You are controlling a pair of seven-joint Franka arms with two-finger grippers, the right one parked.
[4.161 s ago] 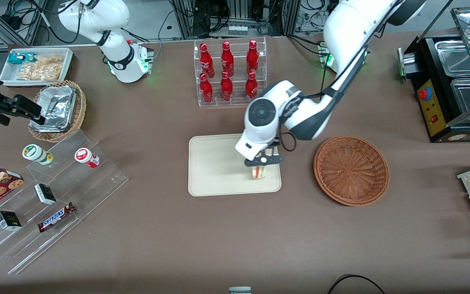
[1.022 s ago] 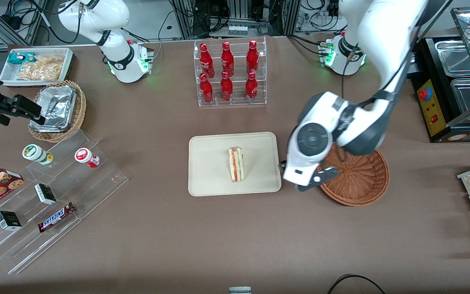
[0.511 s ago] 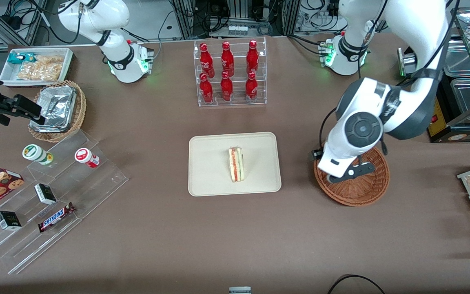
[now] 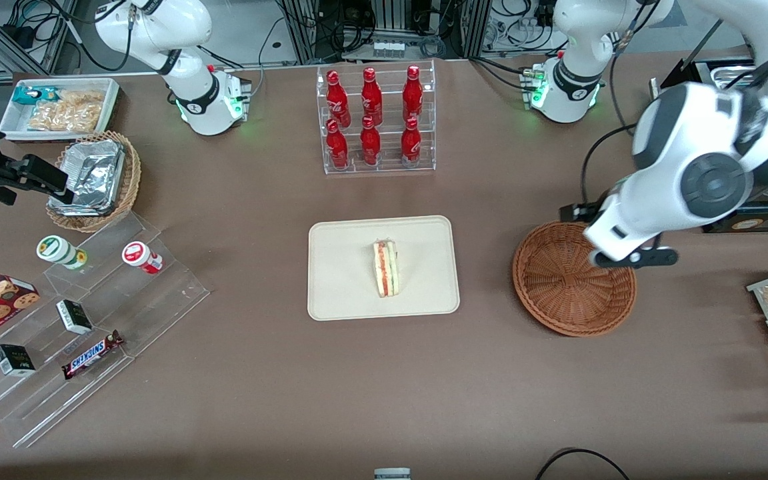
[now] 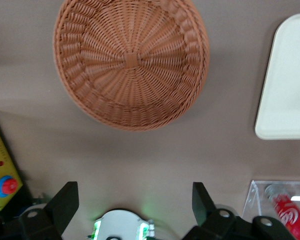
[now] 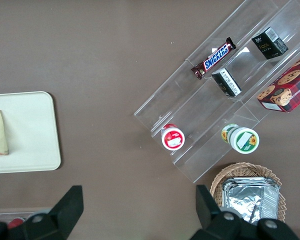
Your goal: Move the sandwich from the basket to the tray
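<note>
Now tool (image 5: 135, 205) spread wide, holding nothing, withdrawn past basket (image 4: 574, 278); sandwich (image 4: 385, 269) unmoved on tray (image 4: 344, 273).

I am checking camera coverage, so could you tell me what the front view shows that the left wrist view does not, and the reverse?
Only the front view shows the sandwich lying on the tray, the full rack of red bottles, and the snack display toward the parked arm's end. Only the left wrist view gives a close look at the gripper with its fingers spread wide and nothing between them, raised above the table. Both show the empty basket and part of the tray.
</note>
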